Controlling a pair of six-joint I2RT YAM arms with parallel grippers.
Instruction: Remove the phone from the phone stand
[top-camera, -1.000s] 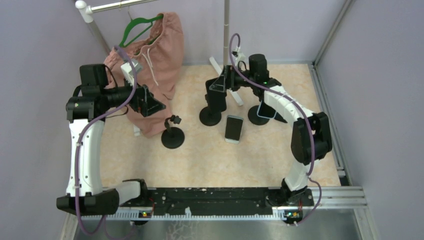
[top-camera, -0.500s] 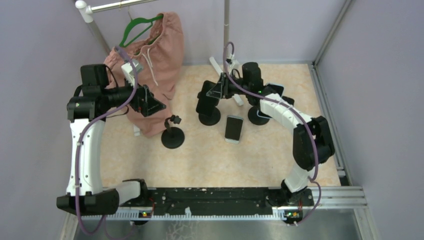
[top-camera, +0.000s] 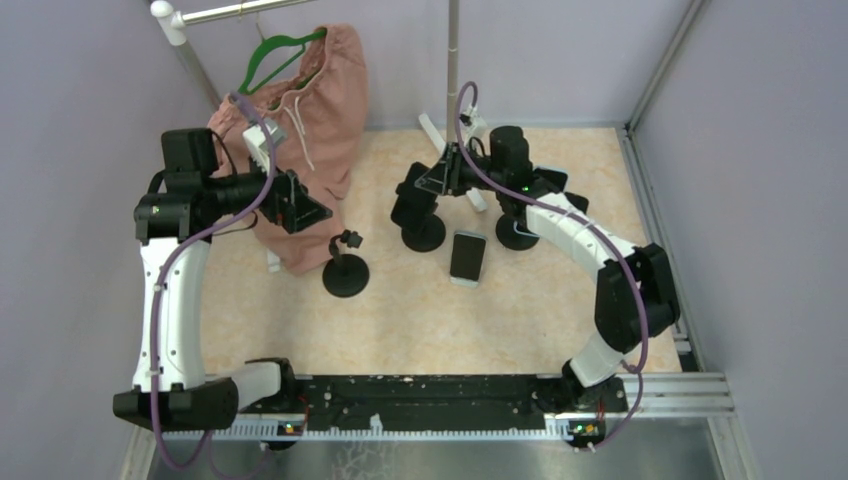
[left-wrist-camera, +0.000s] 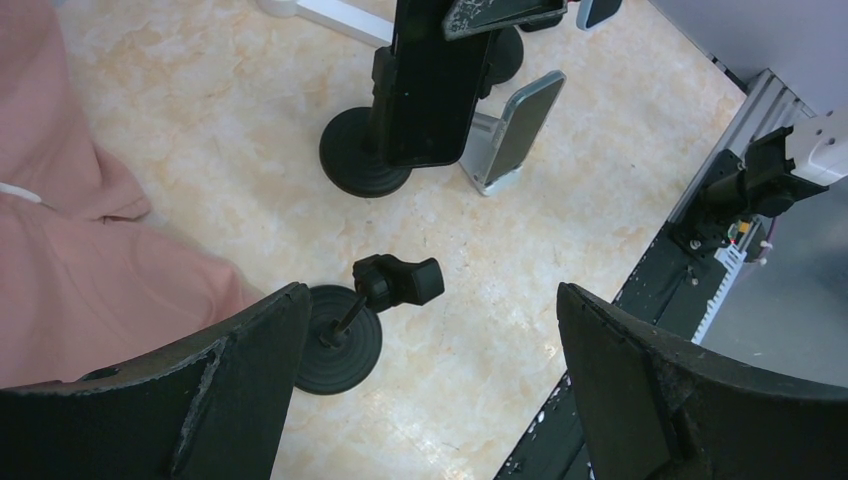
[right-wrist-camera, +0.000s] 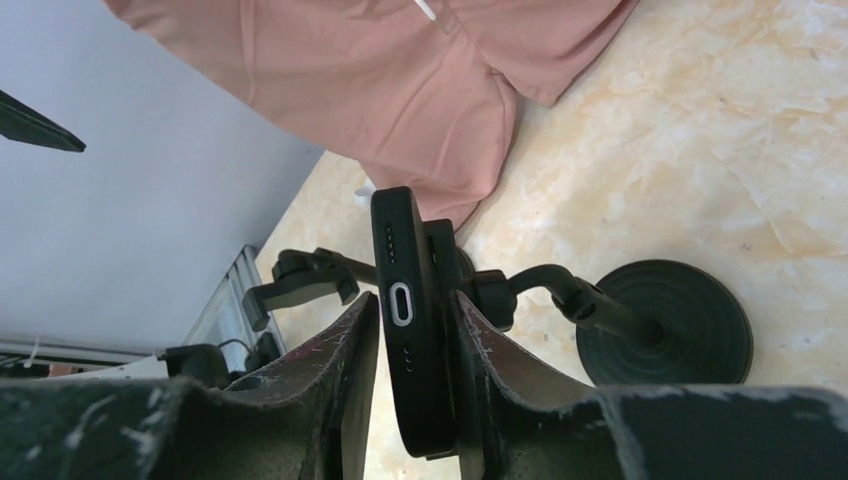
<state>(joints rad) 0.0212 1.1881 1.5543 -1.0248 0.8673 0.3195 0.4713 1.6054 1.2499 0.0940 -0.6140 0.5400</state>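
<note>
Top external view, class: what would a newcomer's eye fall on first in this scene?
The black phone mid-table, pinched by the right tool while mounted on its round-based phone stand. Next, the pink garment hanging on a green hanger at the rear left, with the left tool wide open in front of it, over an empty stand.

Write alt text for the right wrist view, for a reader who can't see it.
The right gripper is shut on the black phone, seen edge-on with its charging port facing the camera, the phone mounted on the black phone stand. Behind are a pink garment and the marbled table.
</note>
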